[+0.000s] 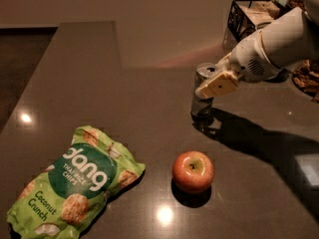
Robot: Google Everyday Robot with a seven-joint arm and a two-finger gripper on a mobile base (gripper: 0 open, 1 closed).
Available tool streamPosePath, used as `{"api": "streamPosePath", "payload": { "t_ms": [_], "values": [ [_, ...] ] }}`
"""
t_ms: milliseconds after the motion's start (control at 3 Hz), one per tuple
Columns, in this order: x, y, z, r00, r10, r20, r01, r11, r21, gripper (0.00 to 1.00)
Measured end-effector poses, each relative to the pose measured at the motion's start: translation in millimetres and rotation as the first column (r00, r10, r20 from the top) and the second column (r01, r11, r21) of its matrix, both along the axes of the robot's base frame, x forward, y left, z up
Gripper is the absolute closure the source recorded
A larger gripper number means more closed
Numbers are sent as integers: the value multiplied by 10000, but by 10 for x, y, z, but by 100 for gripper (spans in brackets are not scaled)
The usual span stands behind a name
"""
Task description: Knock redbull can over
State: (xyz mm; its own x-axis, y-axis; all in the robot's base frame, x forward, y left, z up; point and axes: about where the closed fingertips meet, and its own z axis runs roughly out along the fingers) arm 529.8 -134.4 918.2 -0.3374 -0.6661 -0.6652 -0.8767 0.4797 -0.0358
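The redbull can (201,102) stands upright on the table (124,108) beyond the apple (193,171), with my end effector (215,86) against its upper side; open or closed, I cannot tell. A green chips bag (75,183) lies front left, and the wire basket (238,14) behind holds something unclear to me.

The gripper (215,86) hides the upper side of the redbull can (201,103) from us. The arm (279,44), cut off rightward, covers part of the wire basket (239,14).
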Motion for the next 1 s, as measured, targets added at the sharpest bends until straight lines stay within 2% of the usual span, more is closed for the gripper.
{"api": "streamPosePath", "payload": {
  "t_ms": [333, 667, 1000],
  "values": [
    [20, 152, 118, 9992, 405, 39, -405, 9991, 107, 85],
    [87, 337, 248, 9956, 867, -347, -888, 9939, -657, 100],
    [202, 555, 170, 9822, 1361, -1293, -1632, 9594, -2301, 100]
  ]
}}
